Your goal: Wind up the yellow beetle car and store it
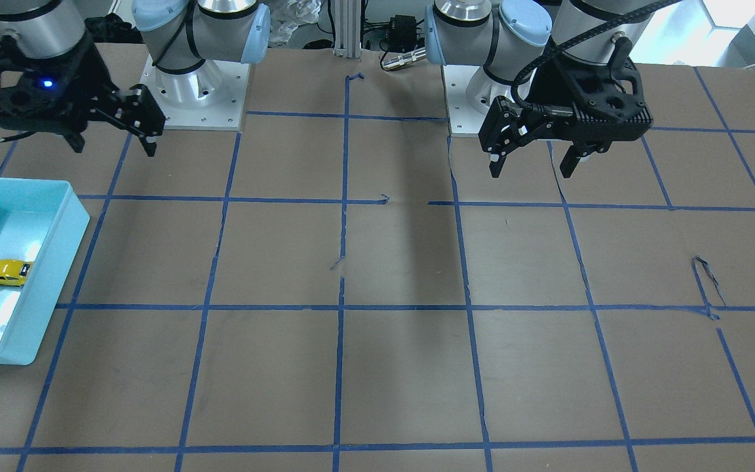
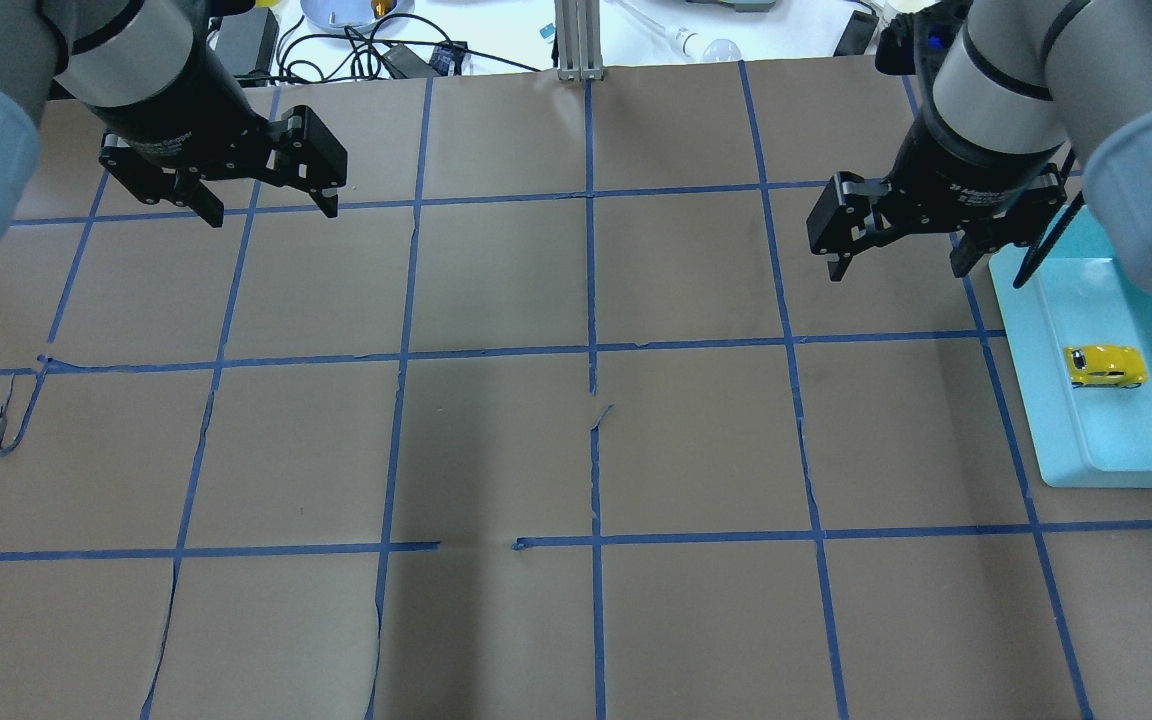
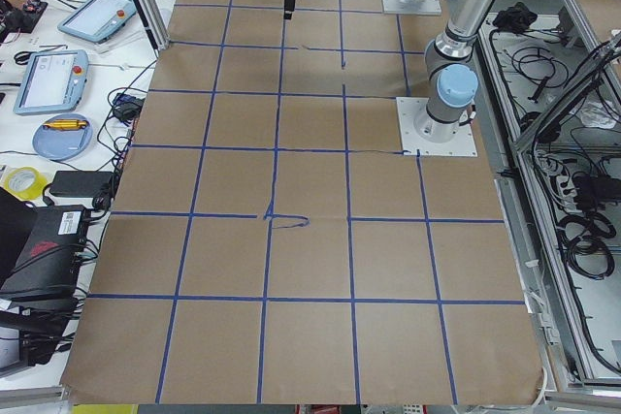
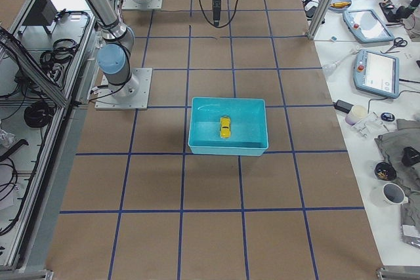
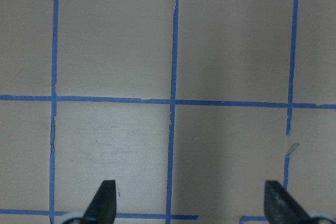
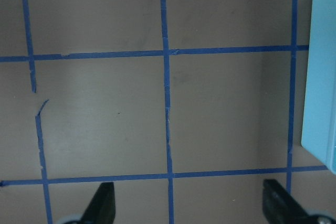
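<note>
The yellow beetle car [image 2: 1104,366] lies inside a light-blue bin [image 2: 1031,390] at the table's right end. It also shows in the front view [image 1: 5,273] and the right side view [image 4: 225,126]. My right gripper [image 2: 898,270] hangs open and empty above the table, just beside the bin's far left corner and clear of the car. In the front view the right gripper [image 1: 115,148] is at the left. My left gripper [image 2: 271,212] hangs open and empty over the table's far left part; in the front view it [image 1: 531,170] is at the right. Both wrist views show spread fingertips over bare paper.
The table is brown paper with a blue tape grid, with loose tape ends [image 2: 16,420]. The bin's edge shows in the right wrist view [image 6: 323,77]. The arm bases [image 1: 194,92] stand at the robot's side. Tablets and cables [image 4: 377,70] lie on the side bench.
</note>
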Available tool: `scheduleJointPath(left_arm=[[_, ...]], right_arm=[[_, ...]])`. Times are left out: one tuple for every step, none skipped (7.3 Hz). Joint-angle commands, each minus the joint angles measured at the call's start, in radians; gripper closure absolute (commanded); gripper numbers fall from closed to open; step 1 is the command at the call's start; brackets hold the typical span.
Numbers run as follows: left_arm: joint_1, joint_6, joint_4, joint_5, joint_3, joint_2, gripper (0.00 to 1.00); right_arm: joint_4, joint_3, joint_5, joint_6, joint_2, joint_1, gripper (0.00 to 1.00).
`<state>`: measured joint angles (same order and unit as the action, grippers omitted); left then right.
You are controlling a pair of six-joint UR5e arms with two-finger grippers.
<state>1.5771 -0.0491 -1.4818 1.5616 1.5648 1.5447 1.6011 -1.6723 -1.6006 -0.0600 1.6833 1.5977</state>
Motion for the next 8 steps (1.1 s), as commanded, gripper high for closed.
scheduleJointPath(left_arm=[[-0.002, 0.0, 0.002, 0.0, -0.005, 0.002, 0.0], [0.0, 0.0, 0.002, 0.0, -0.002, 0.002, 0.0], [0.0, 0.0, 0.002, 0.0, -0.002, 0.002, 0.0], [0.0, 0.0, 0.002, 0.002, -0.002, 0.002, 0.0], [0.0, 0.0, 0.002, 0.002, -0.002, 0.002, 0.0], [0.0, 0.0, 0.002, 0.002, -0.002, 0.002, 0.0], [0.0, 0.0, 0.002, 0.002, -0.003, 0.002, 0.0], [0.0, 0.0, 0.002, 0.002, -0.002, 0.002, 0.0]], right_arm=[[-0.003, 0.019, 0.007, -0.015, 0.007, 0.005, 0.0], [-0.003, 0.022, 0.007, -0.008, 0.003, 0.001, 0.0], [-0.004, 0.022, 0.005, -0.008, -0.001, -0.007, 0.0], [-0.006, 0.023, 0.005, -0.011, -0.001, -0.018, 0.0], [-0.007, 0.023, 0.005, -0.011, -0.001, -0.022, 0.0], [-0.012, 0.023, -0.002, -0.014, 0.001, -0.022, 0.0], [-0.013, 0.022, -0.002, -0.017, 0.001, -0.022, 0.0], [-0.013, 0.019, -0.005, -0.017, 0.001, -0.022, 0.0]])
